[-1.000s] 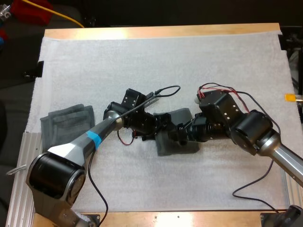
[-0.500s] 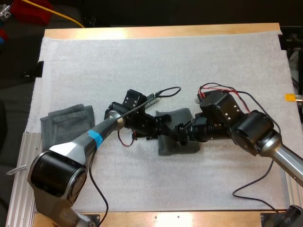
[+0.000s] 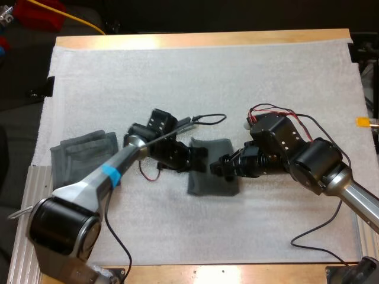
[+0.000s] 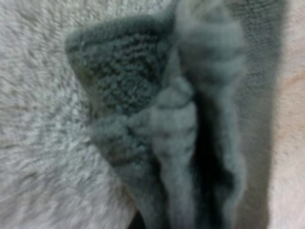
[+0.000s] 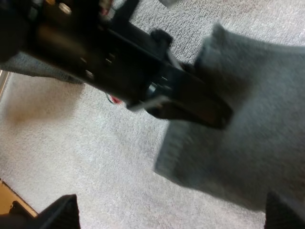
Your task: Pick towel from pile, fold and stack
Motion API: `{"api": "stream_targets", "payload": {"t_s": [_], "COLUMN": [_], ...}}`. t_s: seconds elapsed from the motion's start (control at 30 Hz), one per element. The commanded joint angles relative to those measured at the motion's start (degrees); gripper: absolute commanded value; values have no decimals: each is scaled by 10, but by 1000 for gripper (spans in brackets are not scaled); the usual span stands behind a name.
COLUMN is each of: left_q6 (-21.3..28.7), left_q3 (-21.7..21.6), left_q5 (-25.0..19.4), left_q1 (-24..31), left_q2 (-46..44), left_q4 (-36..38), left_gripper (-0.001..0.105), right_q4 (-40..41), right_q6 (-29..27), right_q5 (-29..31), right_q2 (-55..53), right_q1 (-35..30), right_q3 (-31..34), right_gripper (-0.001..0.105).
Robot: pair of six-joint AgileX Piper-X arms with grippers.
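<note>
Left gripper point(image 3: 198, 160) sits at the 10 o'clock corner of the towel point(image 3: 212, 182). It is pinching the cloth (its own camera is so close that it sees little but bunched grey-green folds against the mat). Right gripper point(image 3: 220, 168) is at the towel's 2 o'clock side, its fingers point(image 5: 61, 212) spread wide with nothing between them and the cloth just ahead in the left gripper's hold.

That towel lies near the middle of the white mat point(image 3: 249, 77), a shade toward 5 o'clock, and looks folded into a compact pad. A second towel point(image 3: 83, 155), folded flat, lies at the mat's 9 o'clock edge, well apart. I take it for the stacking spot.

I expect the cloth to be light, soft and quite limp. Lifted by one layer it would likely sag and fall open. Its nap should cling to the fuzzy mat, so it would drag and ruck up rather than slide. The bunched ridge near the left gripper suggests the layers creep easily. The better hold, I judge, is a deep pinch through every layer at the folded edge, at two corners of one side, so the pad hangs together.
</note>
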Motion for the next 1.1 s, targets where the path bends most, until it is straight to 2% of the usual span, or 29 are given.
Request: {"api": "stream_targets", "payload": {"t_s": [0.0, 0.17, 0.47, 0.63, 0.9, 1.07], "left_q6": [23, 85, 206, 248, 275, 304], "left_q3": [-10, -50, -107, -118, -118, -120], "left_q5": [2, 37, 37, 20, -3, -45], "left_q1": [10, 58, 129, 169, 240, 292], "left_q2": [-14, -28, -40, -54, -91, -101], "left_q4": [19, 96, 236, 284, 312, 348], "left_gripper": [0, 0, 0, 0, 0, 0], "right_q4": [1, 1, 1, 1, 1, 1], "right_q6": [-7, -7, -10, -11, -11, -11], "right_q5": [-3, -3, -4, -4, -4, -18], "right_q2": [-6, -6, -6, -6, -6, -6], "right_q1": [1, 1, 1, 1, 1, 1], "right_q3": [-2, -2, -2, -2, -2, -2], "right_gripper": [75, 75, 75, 75, 75, 75]}}
